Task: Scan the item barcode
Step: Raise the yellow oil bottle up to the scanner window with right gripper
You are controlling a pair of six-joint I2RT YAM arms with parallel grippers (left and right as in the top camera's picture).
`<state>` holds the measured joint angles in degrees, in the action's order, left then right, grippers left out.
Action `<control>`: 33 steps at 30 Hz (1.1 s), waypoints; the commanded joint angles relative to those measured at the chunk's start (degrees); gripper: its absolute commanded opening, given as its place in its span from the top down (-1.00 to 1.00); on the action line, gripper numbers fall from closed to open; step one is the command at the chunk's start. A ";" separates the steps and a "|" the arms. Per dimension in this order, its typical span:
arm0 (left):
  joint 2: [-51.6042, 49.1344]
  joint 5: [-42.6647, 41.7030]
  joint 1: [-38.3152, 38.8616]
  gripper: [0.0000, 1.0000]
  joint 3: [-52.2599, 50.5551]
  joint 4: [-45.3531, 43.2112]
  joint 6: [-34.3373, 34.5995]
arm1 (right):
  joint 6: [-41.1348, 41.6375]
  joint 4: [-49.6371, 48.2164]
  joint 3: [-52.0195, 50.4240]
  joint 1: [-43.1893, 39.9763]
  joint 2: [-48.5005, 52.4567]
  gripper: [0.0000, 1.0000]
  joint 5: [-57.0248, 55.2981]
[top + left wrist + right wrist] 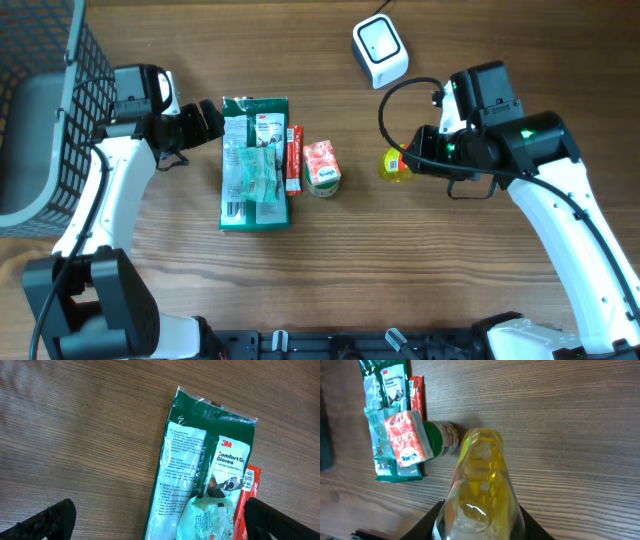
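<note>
- Left end effector [207,122] sat just beside the upper left corner of the green glove pack [255,162], fingers spread fully wide, nothing between them.
- Left wrist view: both dark fingertips [45,520] were at the bottom corners of the frame, with the glove pack lying flat on the tabletop [400,270] between and beyond them.
- Right end effector [410,163] was well to the right of the glove pack, partly closed and clamped on a yellow bottle [393,165].
- Right wrist view: the bottle [480,485] was translucent yellow, gripped on both sides at its near end, far end pointing out towards the glove pack side.
- White scanner [380,50] stood on the tabletop well to the upper right of the glove pack, apart from the bottle and further back.
- A red stick pack [294,160] lay touching the glove pack's right edge.
- A small red-and-white pack [322,165] lay just right of the stick pack, between the glove pack and the bottle, not touching the bottle.
- Grey wire basket [40,100] sat well to the left of the glove pack, at the tabletop's edge.
</note>
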<state>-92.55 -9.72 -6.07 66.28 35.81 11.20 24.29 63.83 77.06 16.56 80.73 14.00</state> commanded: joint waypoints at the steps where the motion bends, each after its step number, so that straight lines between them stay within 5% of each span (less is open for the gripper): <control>1: 0.63 0.35 -0.48 -1.00 0.74 -0.20 -0.50 | 1.53 -0.76 0.17 0.09 0.07 0.78 1.20; 8: 0.63 0.37 -0.48 -1.00 0.74 -0.20 -0.50 | 0.85 -3.50 2.47 0.07 0.07 0.77 2.29; 15: 0.63 0.37 -0.48 -1.00 0.74 -0.22 -0.50 | -5.66 1.53 19.63 0.09 2.60 0.79 3.58; 25: 0.63 0.35 -0.48 -1.00 0.74 -0.20 -0.50 | -12.09 -10.88 20.33 3.32 13.62 0.87 -19.96; 33: 0.63 0.37 -0.48 -1.00 0.74 -0.20 -0.50 | -26.60 -24.50 20.33 12.13 24.55 0.85 -47.19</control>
<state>-92.55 -9.74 -6.07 66.28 35.81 11.20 4.73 43.07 96.57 27.03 103.02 -20.08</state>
